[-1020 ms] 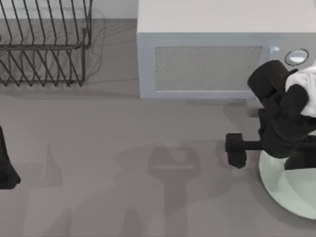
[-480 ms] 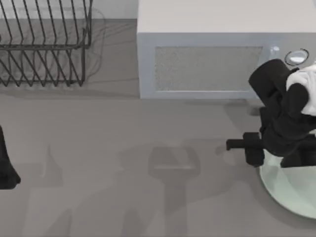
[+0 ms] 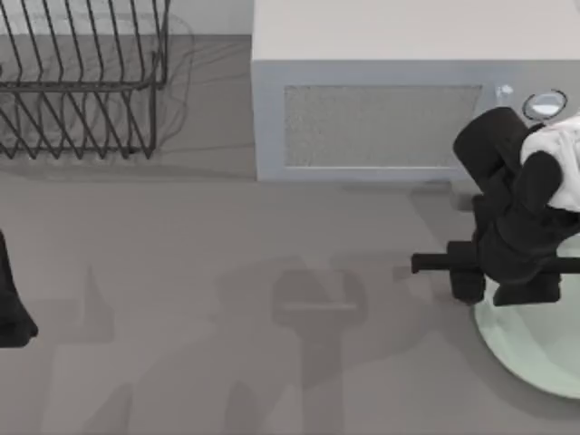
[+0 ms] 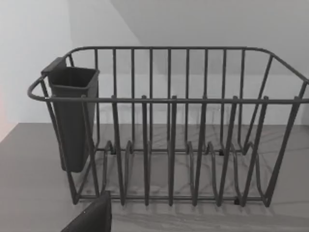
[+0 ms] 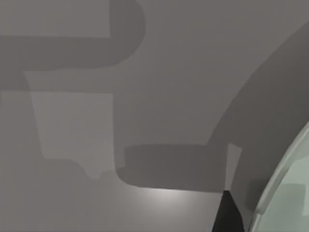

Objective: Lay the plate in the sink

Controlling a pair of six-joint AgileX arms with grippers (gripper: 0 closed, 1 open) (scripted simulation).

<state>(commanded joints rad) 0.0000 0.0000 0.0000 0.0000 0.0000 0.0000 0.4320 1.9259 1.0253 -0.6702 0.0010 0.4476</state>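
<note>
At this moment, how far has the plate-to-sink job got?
Early. Done: nothing; the plate lies flat on the table at its right edge. In hand: the right gripper is over the plate's left rim, grip not evident. The left arm sits parked at the left edge. Left: grasp, lift, carry and lay it in the sink.

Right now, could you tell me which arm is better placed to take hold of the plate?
The right. The right gripper sits over the left rim of the plate at the table's right side, in front of the microwave. The left arm is parked at the far left edge, facing the dish rack.
</note>
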